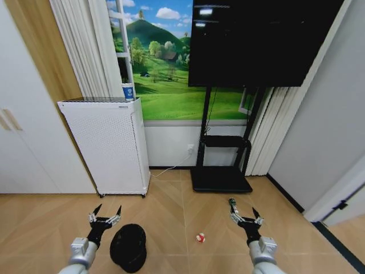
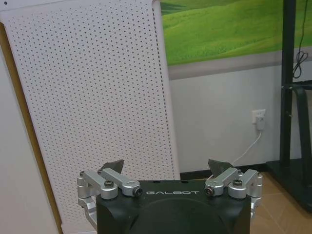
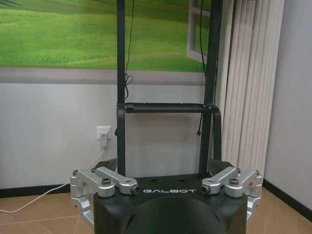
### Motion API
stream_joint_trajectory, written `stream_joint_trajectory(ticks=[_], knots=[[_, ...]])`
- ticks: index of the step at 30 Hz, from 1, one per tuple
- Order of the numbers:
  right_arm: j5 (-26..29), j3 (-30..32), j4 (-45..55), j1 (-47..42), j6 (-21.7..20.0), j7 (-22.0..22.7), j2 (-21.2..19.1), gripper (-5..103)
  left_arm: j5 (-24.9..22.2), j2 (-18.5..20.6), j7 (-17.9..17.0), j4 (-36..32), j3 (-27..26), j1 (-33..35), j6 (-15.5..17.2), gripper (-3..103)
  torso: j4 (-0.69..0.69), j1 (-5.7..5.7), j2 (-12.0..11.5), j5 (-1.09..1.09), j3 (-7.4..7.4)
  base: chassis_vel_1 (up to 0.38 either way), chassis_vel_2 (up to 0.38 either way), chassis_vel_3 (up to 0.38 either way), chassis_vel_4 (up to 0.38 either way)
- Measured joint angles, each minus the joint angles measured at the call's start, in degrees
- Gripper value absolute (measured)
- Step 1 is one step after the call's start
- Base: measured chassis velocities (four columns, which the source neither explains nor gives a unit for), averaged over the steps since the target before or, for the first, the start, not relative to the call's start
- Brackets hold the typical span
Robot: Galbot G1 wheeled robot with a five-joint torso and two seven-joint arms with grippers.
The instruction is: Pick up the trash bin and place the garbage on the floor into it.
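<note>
Head view: both arms low and forward, nothing held. Left pincer spread wide, empty, hanging just beside and slightly behind the trash bin, which sits on the wood floor at the robot's left front, mouth up. Right pincer also wide open and empty. Garbage: a red-and-white wad on the floor between the two arms, nearer the right one; a dark green bottle just beyond the right pincer's fingertips. A third piece I can't find. White perforated cabinet stands behind the bin; TV stand behind the bottle.

Left wrist view: left pincer with fingers fully apart, facing the perforated cabinet, not the bin. So the wrist looks level, not aimed down.

Right wrist view: right pincer fully apart, empty, facing the TV stand and wall.

Step in hand, my read: bin pickup, not yet begun. To do it well, tip the left wrist down and take the rim on the near side, one finger inside, one outside; grip firmly since the thin wall may flex, and lift upright so the mouth stays open for the litter. Keep the right arm clear of the bottle to avoid knocking it.
</note>
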Motion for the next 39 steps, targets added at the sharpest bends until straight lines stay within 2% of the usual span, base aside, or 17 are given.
stream_joint_trajectory(ticks=[1,4,6,9,24,32,36,39], knots=[[0.0,0.0,0.0,-0.2,0.0,0.0,0.1,100,0.5,-0.1,-0.6,-0.2,-0.3,0.1,-0.4,95,0.01,-0.01,0.0,0.08,0.0,-0.052,0.081,-0.003,-0.005],[-0.1,0.1,0.3,-0.6,0.0,0.1,0.4,100,2.2,-0.1,-1.2,-0.5,-0.7,0.1,-1.7,97,0.0,-0.06,0.0,-0.03,-0.02,-0.034,-0.018,-0.002,-0.004],[-0.3,0.1,0.3,-1.0,0.1,0.1,0.7,100,2.4,0.1,-1.5,-0.9,-0.9,-0.1,-2.2,99,0.0,-0.09,0.0,0.06,-0.03,0.083,-0.063,-0.058,0.04],[-0.4,0.1,0.3,-1.2,0.2,0.1,1.0,100,2.2,0.4,-1.6,-1.1,-1.0,-0.2,-2.3,100,0.0,-0.1,0.0,0.0,-0.04,0.072,-0.067,-0.055,0.059],[-0.6,0.1,0.6,-2.6,0.8,0.1,1.9,100,1.4,0.2,-2.2,-1.5,-1.3,0.4,-2.6,100,0.0,-0.13,-0.2,0.02,-0.13,0.0,0.0,0.0,0.0],[-1.1,0.5,0.3,-3.3,1.2,0.1,2.8,100,1.6,0.4,-2.0,-0.1,-1.7,1.1,-4.2,100,-0.01,-0.92,-2.0,0.02,-1.2,0.0,0.0,0.0,0.0],[-1.1,0.6,0.2,-3.3,1.3,0.2,3.0,100,1.7,0.6,-1.4,1.4,-2.1,1.6,-6.0,102,0.01,-1.39,-3.1,0.02,-1.86,0.0,0.0,0.0,0.0],[-1.2,0.8,0.0,-3.5,1.4,0.3,3.0,100,1.8,0.4,-0.9,2.2,-2.2,1.7,-6.9,100,0.0,-1.73,-4.0,0.02,-2.33,0.0,0.0,0.0,0.0]])
